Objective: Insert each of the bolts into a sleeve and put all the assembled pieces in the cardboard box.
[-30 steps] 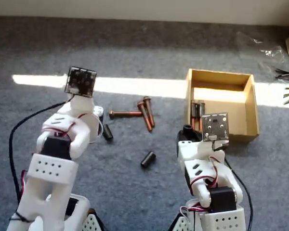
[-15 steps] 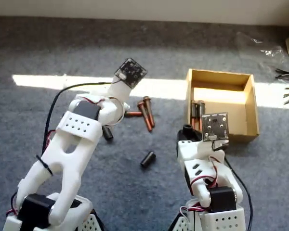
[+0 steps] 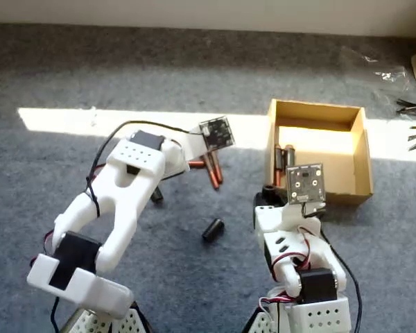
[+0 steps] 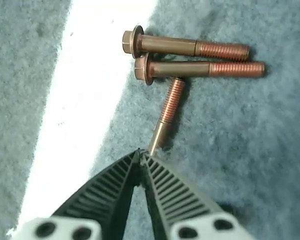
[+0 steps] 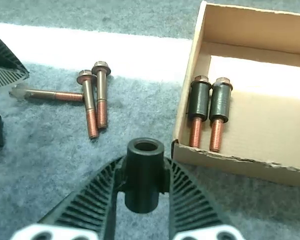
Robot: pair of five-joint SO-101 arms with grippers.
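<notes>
- Between the right gripper's [image 5: 144, 166] ribbed fingers, a black tubular sleeve [image 5: 144, 182] is being pinched.
- Beyond the left gripper's [image 4: 141, 155] pressed-together tips, a threaded coppery bolt [image 4: 168, 111] is lying.

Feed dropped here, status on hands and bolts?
Left hand shut, tips by crosswise bolt. Right hand shut on sleeve. Two assembled pieces in box. Nothing blocking.

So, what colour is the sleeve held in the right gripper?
The sleeve is black; the right wrist view shows it best.
</notes>
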